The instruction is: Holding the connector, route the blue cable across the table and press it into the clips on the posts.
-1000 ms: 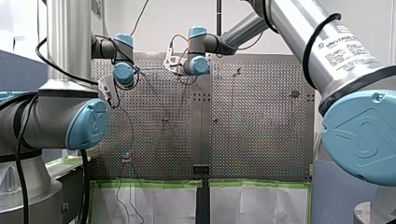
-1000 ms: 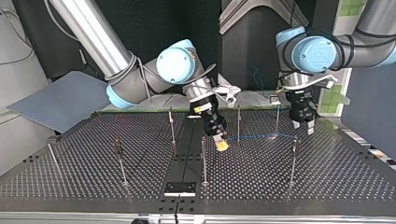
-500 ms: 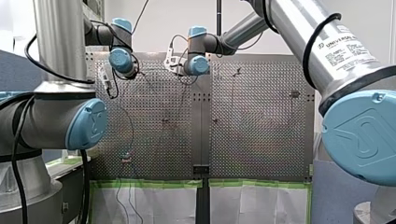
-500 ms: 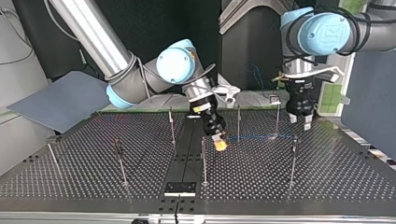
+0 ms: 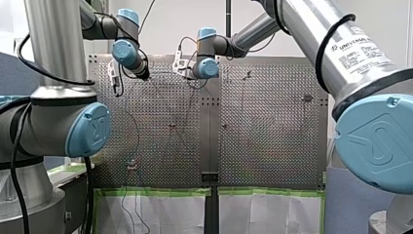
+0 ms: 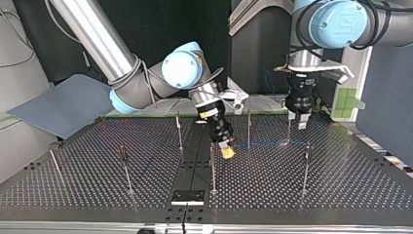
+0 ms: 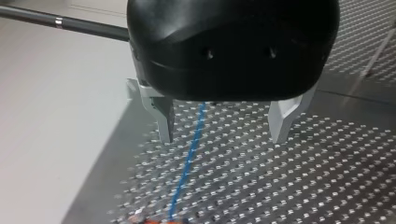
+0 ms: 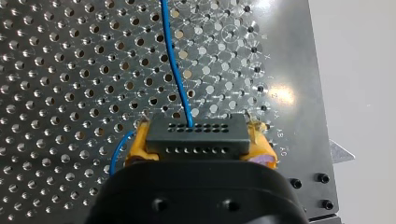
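While the perforated table (image 6: 341,185) is stretching away in the top view, thin posts (image 6: 213,168) are standing upright in a row near its near edge. Just beyond the middle one, my right gripper (image 6: 226,151) is tilting down toward the table. Its yellow pads (image 8: 135,147) are pinching the connector (image 8: 196,133), a dark block with rows of small holes. In the right wrist view they are pressing on the block's two ends. The blue cable (image 6: 268,144) is leaving the connector and running toward the right of the top view, low and past the farther posts. I cannot tell whether it is sitting in any clip or lying on the table. In the right wrist view it is heading straight away over the holes ahead of the gripper.

Farthest off, at the right of the top view, my left gripper (image 6: 297,119) is hanging point-down beside a far post (image 6: 289,131). Its metal fingers (image 7: 163,121) are spread wide and gripping nothing. In the left wrist view the cable is passing below and between them, nearer to one finger.
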Robot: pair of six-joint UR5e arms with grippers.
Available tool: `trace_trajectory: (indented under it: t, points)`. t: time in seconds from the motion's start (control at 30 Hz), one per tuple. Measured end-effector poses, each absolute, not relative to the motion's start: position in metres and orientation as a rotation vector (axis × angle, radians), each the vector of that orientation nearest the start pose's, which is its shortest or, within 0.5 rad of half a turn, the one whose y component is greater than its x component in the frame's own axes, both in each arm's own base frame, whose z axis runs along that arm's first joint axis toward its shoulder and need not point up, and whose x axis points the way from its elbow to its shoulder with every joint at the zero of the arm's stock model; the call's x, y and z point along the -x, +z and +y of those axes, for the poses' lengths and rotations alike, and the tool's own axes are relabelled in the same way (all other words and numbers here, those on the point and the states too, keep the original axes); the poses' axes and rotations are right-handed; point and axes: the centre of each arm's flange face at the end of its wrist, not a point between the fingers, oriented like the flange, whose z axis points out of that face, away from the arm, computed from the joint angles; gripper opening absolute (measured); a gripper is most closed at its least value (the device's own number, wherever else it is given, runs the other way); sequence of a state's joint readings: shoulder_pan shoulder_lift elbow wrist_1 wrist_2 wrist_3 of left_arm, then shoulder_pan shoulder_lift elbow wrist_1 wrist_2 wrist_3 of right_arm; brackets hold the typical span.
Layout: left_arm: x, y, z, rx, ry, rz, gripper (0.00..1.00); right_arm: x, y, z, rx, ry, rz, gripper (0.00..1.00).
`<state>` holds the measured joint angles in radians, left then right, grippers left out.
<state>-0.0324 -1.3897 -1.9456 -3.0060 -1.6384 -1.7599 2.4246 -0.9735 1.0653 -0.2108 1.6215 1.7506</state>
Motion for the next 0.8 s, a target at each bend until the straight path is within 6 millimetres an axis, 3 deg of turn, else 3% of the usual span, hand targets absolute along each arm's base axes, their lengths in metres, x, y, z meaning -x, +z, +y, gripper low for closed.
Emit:
trace_trajectory:
  t: [0.4,0.8]
  points:
    - [-0.423,0.408,-0.147,0.089,-0.044,1.560,1.00,-0.642,0.391,-0.390,2.160,-2.620,1.117,0.00]
    - [-0.466,0.412,-0.155,0.071,-0.012,1.514,1.00,-0.642,0.391,-0.391,2.159,-2.622,1.117,0.00]
